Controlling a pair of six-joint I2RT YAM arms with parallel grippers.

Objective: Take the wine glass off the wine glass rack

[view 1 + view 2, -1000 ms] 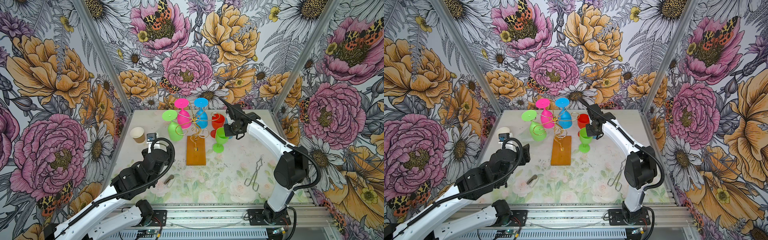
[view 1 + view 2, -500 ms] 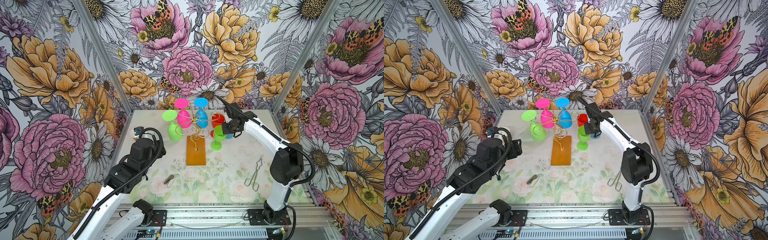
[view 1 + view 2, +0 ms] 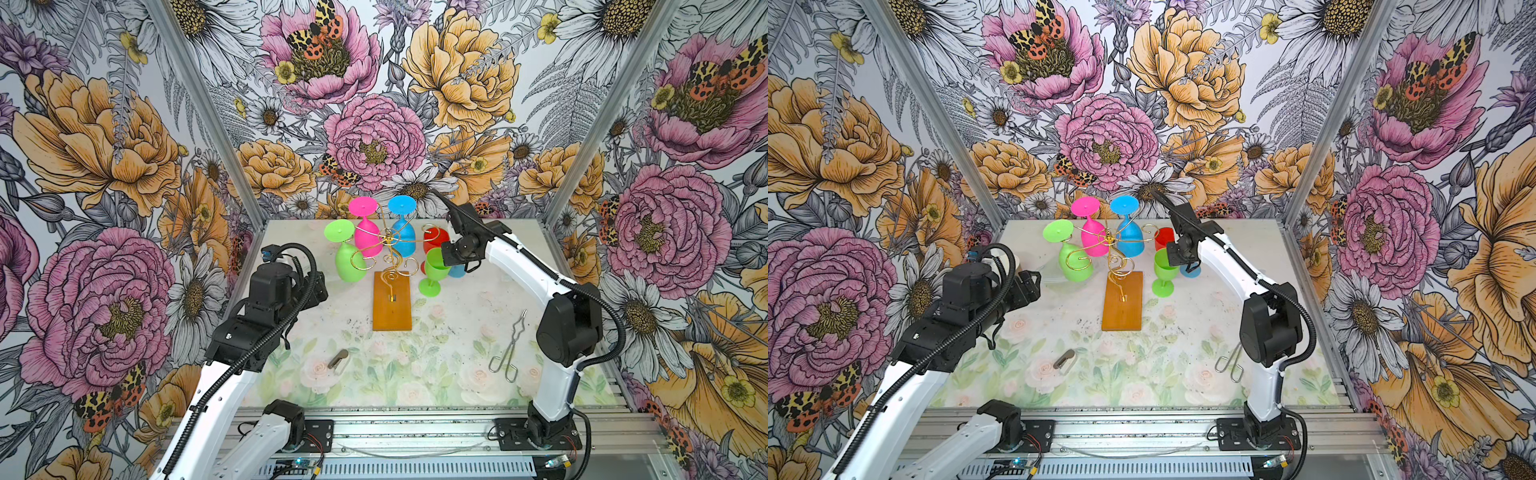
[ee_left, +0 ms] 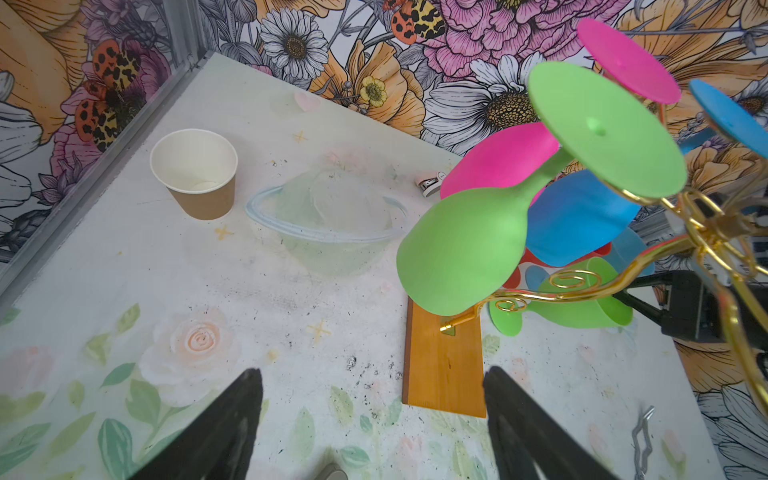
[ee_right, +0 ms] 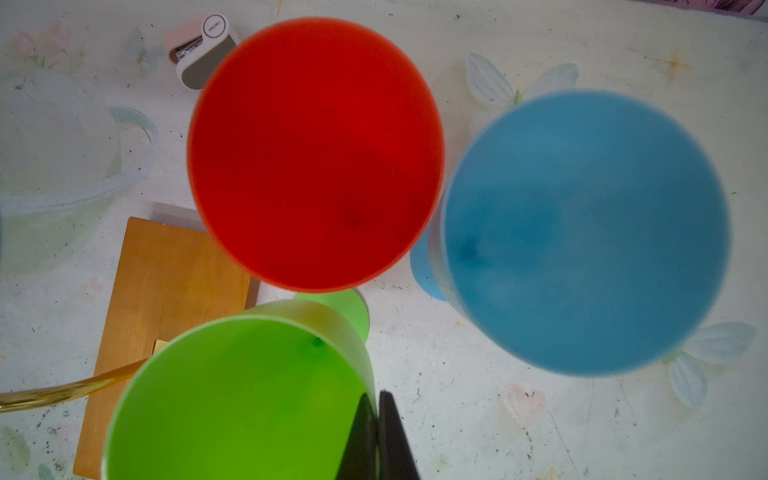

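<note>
The wine glass rack (image 3: 388, 245) is gold wire on an orange wooden base (image 4: 444, 374). Three wine glasses hang upside down from its arms: a green wine glass (image 4: 461, 253), a pink one (image 3: 365, 241) and a blue one (image 3: 403, 237). Right of the base stands an upright green wine glass (image 3: 434, 270). My right gripper (image 5: 377, 401) is shut on its rim, one finger inside the bowl and one outside. Whether its foot rests on the table I cannot tell. My left gripper (image 4: 372, 386) is open and empty, left of the rack, above the mat near the base's near end.
A red glass (image 5: 311, 153) and a blue glass (image 5: 582, 232) stand upright close behind the held one. A paper cup (image 4: 195, 174) sits at the back left. Metal tongs (image 3: 509, 349) lie front right, a small metal piece (image 3: 337, 358) front centre.
My left arm has swung slightly back, and its gripper now faces the rack. My right gripper has carried the upright green glass slightly back, toward the red glass.
</note>
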